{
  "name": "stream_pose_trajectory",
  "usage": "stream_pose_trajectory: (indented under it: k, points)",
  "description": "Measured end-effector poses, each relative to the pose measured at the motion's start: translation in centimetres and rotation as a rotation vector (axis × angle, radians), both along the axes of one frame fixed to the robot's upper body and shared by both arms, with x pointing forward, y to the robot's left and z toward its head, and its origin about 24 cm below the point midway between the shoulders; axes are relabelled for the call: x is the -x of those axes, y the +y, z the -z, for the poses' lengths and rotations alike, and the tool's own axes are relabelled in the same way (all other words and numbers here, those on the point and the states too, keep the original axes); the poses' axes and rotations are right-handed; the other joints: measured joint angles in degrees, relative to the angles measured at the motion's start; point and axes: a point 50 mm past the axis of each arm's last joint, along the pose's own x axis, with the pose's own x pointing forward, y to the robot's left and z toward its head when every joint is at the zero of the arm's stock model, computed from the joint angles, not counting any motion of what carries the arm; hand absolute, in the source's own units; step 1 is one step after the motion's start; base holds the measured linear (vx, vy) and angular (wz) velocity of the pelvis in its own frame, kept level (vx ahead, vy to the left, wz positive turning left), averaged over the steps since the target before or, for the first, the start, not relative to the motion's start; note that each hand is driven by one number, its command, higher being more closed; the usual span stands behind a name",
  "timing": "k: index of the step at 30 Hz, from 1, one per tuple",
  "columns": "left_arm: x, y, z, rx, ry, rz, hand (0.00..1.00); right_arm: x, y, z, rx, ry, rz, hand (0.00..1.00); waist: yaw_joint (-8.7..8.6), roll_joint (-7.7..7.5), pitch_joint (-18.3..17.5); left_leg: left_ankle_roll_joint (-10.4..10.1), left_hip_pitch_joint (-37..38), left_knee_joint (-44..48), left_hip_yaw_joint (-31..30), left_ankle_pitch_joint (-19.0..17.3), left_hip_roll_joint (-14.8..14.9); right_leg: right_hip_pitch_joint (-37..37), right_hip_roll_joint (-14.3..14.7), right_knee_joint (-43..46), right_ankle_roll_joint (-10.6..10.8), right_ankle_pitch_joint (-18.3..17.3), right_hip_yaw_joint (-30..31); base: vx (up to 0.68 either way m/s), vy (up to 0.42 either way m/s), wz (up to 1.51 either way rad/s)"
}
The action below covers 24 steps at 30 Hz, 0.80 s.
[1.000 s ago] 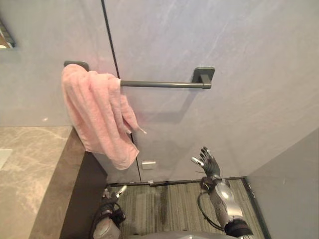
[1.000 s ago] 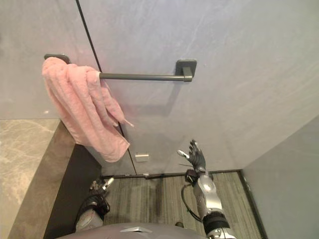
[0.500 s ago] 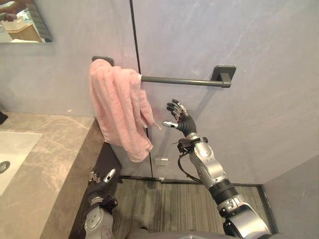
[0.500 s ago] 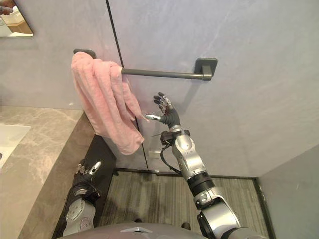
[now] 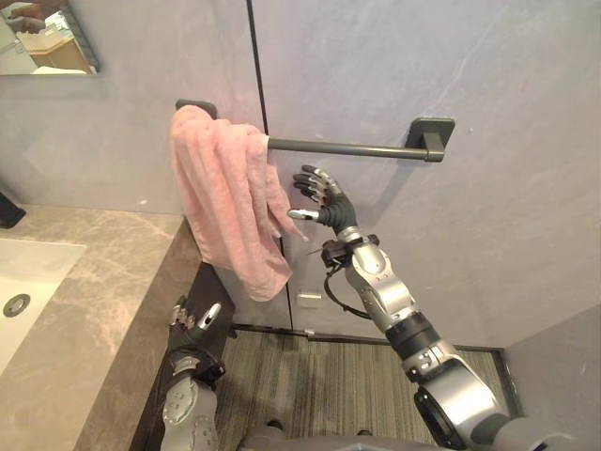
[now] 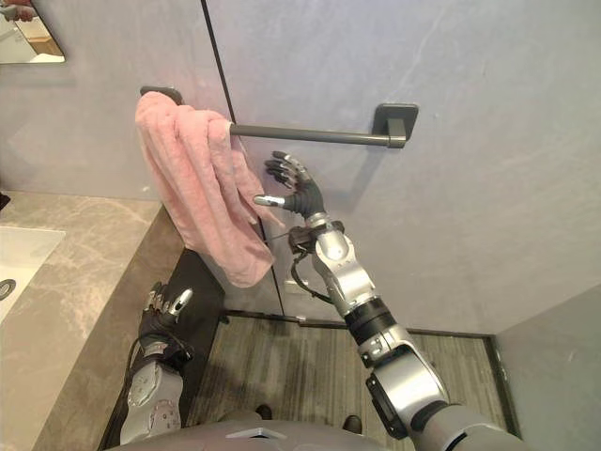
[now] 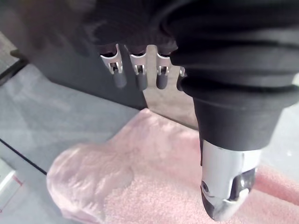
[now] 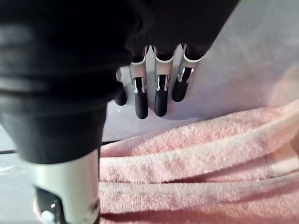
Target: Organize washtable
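In the left eye view we see a pink terry towel point(image 5: 230, 207) hanging bunched over the left end of a dark grey metal towel bar point(image 5: 347, 147), which is fixed to a grey wall. The rest of the bar is bare. The right hand point(image 5: 324, 199) is raised just beside the towel's right edge, below the bar. Its fingers are loosely spread, the thumb stands apart, and it grips nothing. We cannot tell whether the thumb tip touches the cloth. The left hand point(image 5: 192, 324) hangs low beside the dark side panel of the beige marble desk point(image 5: 103, 310), well below the towel, with its fingers relaxed and empty. A white sink point(image 5: 28, 291) is set into the desk, and a mirror's corner point(image 5: 42, 38) shows above it. A small white wall plate point(image 5: 308, 299) sits under the towel, just above the striped grey floor point(image 5: 357, 376).

In the right eye view the right hand's palm faces the towel and its fingertips point up towards the bar.

In the left wrist view the left hand's fingers point(image 7: 140, 79) are straight and hold nothing. The towel's rounded lower end hangs beyond them against the wall.

In the right wrist view the right hand's fingers point(image 8: 160, 100) lie side by side and outstretched. The towel's pink folds run just past them.
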Motion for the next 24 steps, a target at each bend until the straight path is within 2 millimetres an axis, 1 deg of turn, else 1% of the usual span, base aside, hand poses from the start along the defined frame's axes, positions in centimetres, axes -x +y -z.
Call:
stream_pose_trajectory:
  k: [5,6,12,16,17,22,24]
  points:
    - [-0.2,-0.4,-0.1,0.022,-0.012,0.007,0.0,0.4,1.4,-0.2,-0.01,-0.002,-0.044,0.0,0.49,-0.55,1.2,0.0,0.0,-0.3,-0.1,0.0,0.2,0.3,0.1,-0.1,0.0,0.0,-0.1,0.0,0.0,0.01]
    - [-0.3,-0.6,-0.3,0.022,-0.021,0.017,0.0,0.5,1.6,0.1,0.0,0.005,-0.056,0.0,0.9,-0.57,1.4,-0.1,-0.1,-0.3,-0.2,0.0,0.2,0.3,0.1,-0.1,0.0,0.0,-0.2,0.0,-0.002,0.03]
    - [-0.5,-0.8,-0.5,0.025,-0.032,0.025,0.0,0.5,1.7,0.6,0.013,0.021,-0.059,0.0,0.79,-0.6,1.4,-0.3,-0.8,-0.3,-0.9,0.2,0.3,0.3,0.3,-1.0,-0.2,0.1,-1.1,0.01,-0.012,0.06]
    - [-0.5,-0.8,-0.5,0.027,-0.031,0.023,0.0,0.4,1.9,1.5,0.04,0.054,-0.063,0.0,0.99,-0.6,1.4,-0.4,-1.2,-0.3,-1.3,0.2,0.4,0.3,0.6,-1.3,-0.3,0.2,-1.4,0.01,-0.017,0.03]
    - [-0.5,-0.8,-0.5,0.027,-0.031,0.023,0.0,0.4,1.8,1.6,0.044,0.06,-0.063,1.0,0.96,-0.62,1.5,-0.4,-1.3,-0.3,-1.3,0.2,0.4,0.3,0.7,-1.4,-0.3,0.3,-1.4,0.0,0.0,0.0]
    - [-0.5,-0.8,-0.5,0.026,-0.032,0.024,0.0,0.0,1.7,2.0,0.061,0.08,-0.045,1.0,1.01,-0.9,2.0,-0.4,-1.7,-0.2,-1.6,0.2,0.5,0.3,0.7,-1.5,-0.4,0.3,-1.6,0.0,0.0,0.01]
    - [-0.6,-0.9,-0.6,0.025,-0.035,0.029,0.0,-0.2,2.1,1.8,0.085,0.079,-0.059,1.0,1.29,-1.14,2.4,-0.4,-2.0,-0.2,-1.9,0.2,0.5,0.1,0.8,-1.6,-0.5,0.4,-1.8,-0.01,-0.007,0.07]
